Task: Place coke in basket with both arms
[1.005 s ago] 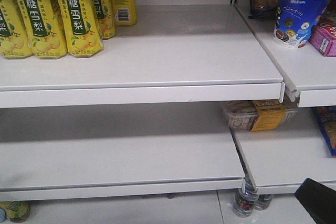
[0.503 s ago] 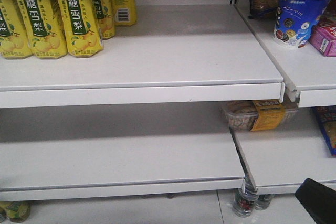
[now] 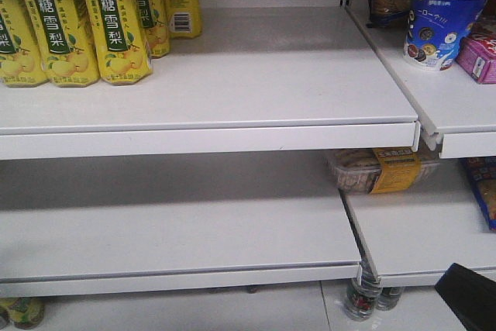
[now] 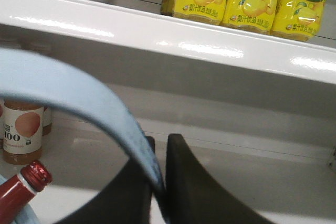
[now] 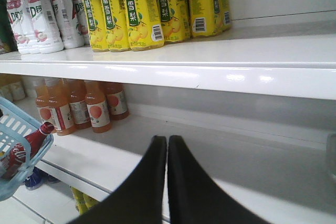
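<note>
The left wrist view shows my left gripper (image 4: pixel 160 140) shut on the basket's pale blue strap handle (image 4: pixel 79 95), which arcs up and to the left from between the black fingers. The coke (image 4: pixel 26 184), a slim red bottle with a red screw cap, pokes up at the bottom left, under the handle. In the right wrist view the light blue basket (image 5: pixel 14 127) hangs at the far left with the coke (image 5: pixel 23 148) lying tilted inside it. My right gripper (image 5: pixel 167 139) is shut with nothing between its fingers, in front of the white shelf and well right of the basket.
White store shelves (image 3: pixel 209 125) fill the front view. Yellow pear-drink bottles (image 3: pixel 108 21) stand top left, a blue cup (image 3: pixel 438 17) and pink box (image 3: pixel 479 58) top right, and a snack pack (image 3: pixel 380 170) sits below. Orange juice bottles (image 5: pixel 79 108) are near the basket. A black arm part (image 3: pixel 469 296) fills the lower right corner.
</note>
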`<state>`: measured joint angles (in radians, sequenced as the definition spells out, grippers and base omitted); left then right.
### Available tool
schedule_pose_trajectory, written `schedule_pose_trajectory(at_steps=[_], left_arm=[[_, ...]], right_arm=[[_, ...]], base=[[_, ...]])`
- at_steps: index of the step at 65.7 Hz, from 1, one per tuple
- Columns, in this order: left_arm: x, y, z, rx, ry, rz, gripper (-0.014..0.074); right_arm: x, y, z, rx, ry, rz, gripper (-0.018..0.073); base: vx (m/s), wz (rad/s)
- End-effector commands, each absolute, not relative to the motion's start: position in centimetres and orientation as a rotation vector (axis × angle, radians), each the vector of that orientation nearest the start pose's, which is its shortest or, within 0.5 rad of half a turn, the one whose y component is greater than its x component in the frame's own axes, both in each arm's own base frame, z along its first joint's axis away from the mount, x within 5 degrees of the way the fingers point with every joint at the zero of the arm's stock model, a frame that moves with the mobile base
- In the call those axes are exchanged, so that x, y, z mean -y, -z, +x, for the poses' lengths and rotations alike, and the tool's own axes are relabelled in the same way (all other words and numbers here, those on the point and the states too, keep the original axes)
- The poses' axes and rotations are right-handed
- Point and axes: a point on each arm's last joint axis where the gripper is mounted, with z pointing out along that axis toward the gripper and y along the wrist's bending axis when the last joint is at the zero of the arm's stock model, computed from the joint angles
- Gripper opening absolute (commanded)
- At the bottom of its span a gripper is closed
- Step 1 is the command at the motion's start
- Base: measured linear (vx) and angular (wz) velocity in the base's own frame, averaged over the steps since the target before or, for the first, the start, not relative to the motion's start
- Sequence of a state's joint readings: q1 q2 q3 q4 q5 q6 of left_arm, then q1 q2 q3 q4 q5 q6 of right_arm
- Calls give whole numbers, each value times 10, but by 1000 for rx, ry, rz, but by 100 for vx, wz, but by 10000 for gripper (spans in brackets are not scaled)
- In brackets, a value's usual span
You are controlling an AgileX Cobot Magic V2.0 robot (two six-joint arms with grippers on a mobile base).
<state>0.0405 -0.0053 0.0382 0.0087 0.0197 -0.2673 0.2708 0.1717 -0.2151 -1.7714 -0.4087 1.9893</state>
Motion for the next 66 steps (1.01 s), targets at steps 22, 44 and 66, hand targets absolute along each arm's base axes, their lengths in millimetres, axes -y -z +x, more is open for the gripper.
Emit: schedule_pose_trajectory(at_steps=[22,44,66], left_arm=[[-2,-224,52,-1322,114,-135,-6],[-2,-224,52,-1322,114,-135,-6],[-2,-224,52,-1322,114,-135,-6]], right_arm=[[-48,-276,48,-1504,-645,-369,-5],[-48,-276,48,-1504,-645,-369,-5],[-48,-276,48,-1505,-648,-364,-5]], base=[[0,0],[0,0],[0,0]])
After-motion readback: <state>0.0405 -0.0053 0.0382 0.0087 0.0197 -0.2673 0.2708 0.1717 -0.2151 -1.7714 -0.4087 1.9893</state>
